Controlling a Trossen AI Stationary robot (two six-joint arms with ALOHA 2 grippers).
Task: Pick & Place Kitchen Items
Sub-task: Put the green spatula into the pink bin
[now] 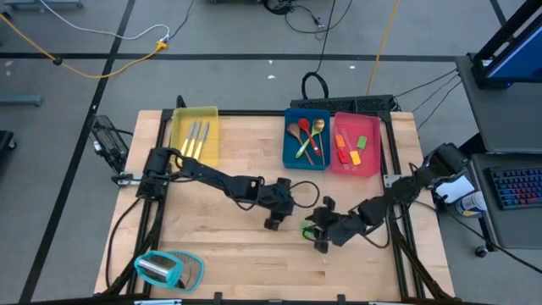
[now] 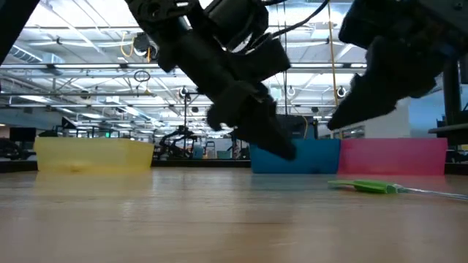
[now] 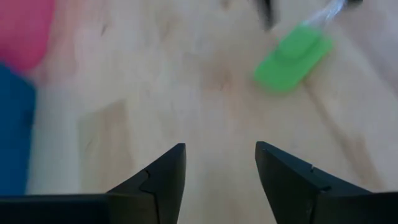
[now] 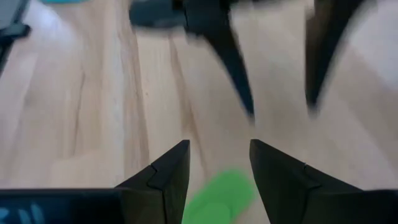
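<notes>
A green-headed spatula [image 2: 373, 187] with a clear handle lies flat on the wooden table at centre right. It also shows in the high view [image 1: 309, 229] and ahead of the left fingers in the left wrist view [image 3: 292, 56]. My right gripper [image 4: 219, 143] is open above it, and the green head [image 4: 221, 196] shows between its fingers without touching them. My left gripper [image 3: 221, 146] is open and empty just left of the spatula, at mid-table [image 1: 278, 217].
Three trays stand along the far edge. The yellow tray [image 1: 195, 134] holds silver cutlery, the blue tray [image 1: 306, 138] holds spoons, and the pink tray [image 1: 356, 152] holds small spatulas. A teal-and-clear rounded object [image 1: 169, 269] sits at the near left corner.
</notes>
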